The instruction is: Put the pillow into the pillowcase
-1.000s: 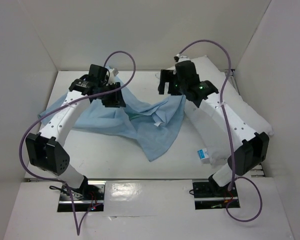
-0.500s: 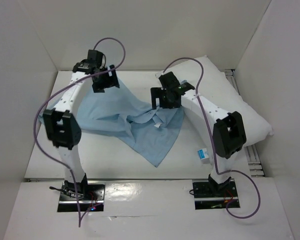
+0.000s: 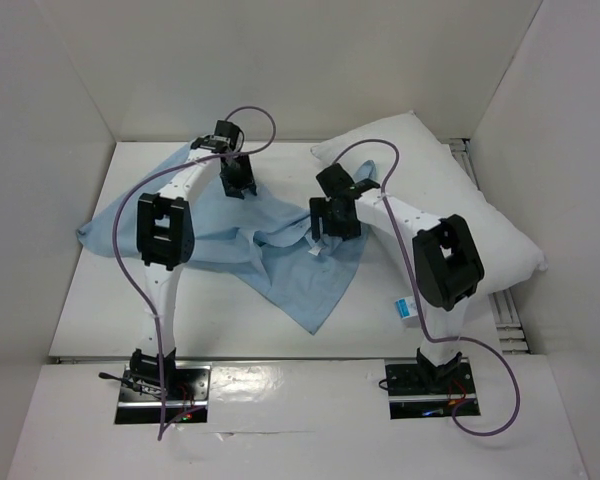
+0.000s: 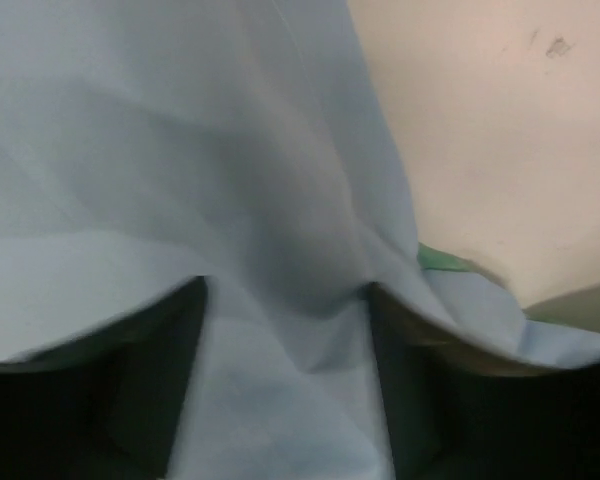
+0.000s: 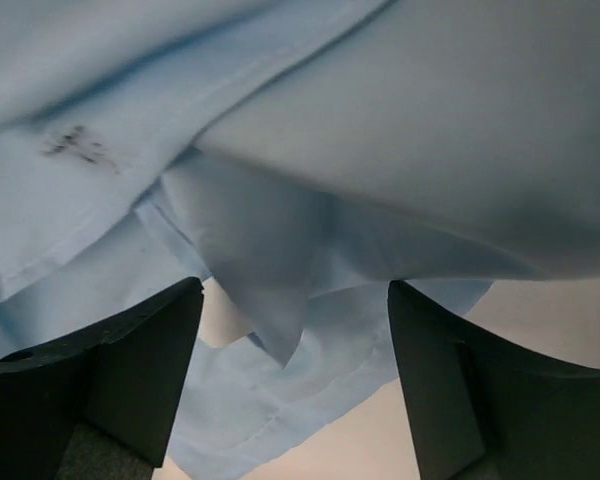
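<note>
Quick update on the pillow job: the pillowcase [image 3: 230, 240] lies about as flat on the worktop [image 3: 210, 320] as a second ago. Back then it was already spread out on the surface under the left gripper; its left corner is still spread way out and only the middle shows crumpled folds. The left gripper [image 3: 238, 182] has moved to the far edge of the pillowcase and sits low on it. In the left wrist view its fingers [image 4: 145, 400] are spread apart with cloth bulging up between them, so it's released, not pinching. The right gripper [image 3: 325, 218] has come down from up above onto the right part of the pillowcase. Its fingers [image 5: 130, 370] are wide apart too, with a loose fold hanging in the gap, so there's no grip there either. The pillow [image 3: 500, 230] lies to the right of the pillowcase and outside it, same spot as before. More of it shows now, with a little blue and white box just off the pillowcase's near right edge.
</note>
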Controlling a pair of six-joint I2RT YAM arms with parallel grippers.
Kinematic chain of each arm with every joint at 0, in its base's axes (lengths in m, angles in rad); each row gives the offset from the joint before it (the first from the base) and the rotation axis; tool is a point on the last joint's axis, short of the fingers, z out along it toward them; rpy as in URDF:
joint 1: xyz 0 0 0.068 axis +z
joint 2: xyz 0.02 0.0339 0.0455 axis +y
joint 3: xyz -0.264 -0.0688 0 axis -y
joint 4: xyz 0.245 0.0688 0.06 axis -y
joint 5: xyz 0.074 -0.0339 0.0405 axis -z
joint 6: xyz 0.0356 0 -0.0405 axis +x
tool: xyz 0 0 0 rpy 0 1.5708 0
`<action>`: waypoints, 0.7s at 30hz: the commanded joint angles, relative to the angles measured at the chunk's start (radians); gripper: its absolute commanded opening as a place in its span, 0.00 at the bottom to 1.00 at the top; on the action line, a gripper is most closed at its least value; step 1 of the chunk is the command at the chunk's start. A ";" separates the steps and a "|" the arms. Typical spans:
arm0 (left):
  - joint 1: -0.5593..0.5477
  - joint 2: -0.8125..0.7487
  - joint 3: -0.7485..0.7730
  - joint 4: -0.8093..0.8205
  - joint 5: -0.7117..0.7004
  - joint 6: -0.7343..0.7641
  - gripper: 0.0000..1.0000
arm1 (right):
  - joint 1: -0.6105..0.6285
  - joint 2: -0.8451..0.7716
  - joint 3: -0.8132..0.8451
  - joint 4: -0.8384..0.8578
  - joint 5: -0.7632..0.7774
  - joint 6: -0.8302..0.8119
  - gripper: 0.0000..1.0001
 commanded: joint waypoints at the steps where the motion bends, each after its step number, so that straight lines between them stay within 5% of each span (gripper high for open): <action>1: 0.006 -0.001 0.029 0.088 0.079 -0.009 0.44 | -0.005 0.027 -0.031 0.048 0.012 0.020 0.80; 2: 0.006 -0.001 0.029 0.099 0.088 -0.009 0.26 | -0.005 0.039 -0.046 0.061 0.012 0.020 0.77; 4: 0.006 -0.001 0.061 0.118 0.125 -0.023 0.00 | -0.005 0.039 -0.055 0.070 0.021 0.020 0.49; 6: 0.038 -0.016 0.061 0.140 0.152 -0.032 0.00 | -0.005 0.039 -0.055 0.070 0.021 0.008 0.18; 8: 0.072 -0.048 0.045 0.185 0.162 -0.052 0.00 | -0.005 -0.005 -0.043 0.038 0.021 -0.012 0.00; 21: 0.147 -0.326 -0.006 0.185 0.120 0.000 0.00 | 0.065 -0.321 -0.042 -0.275 -0.025 -0.087 0.00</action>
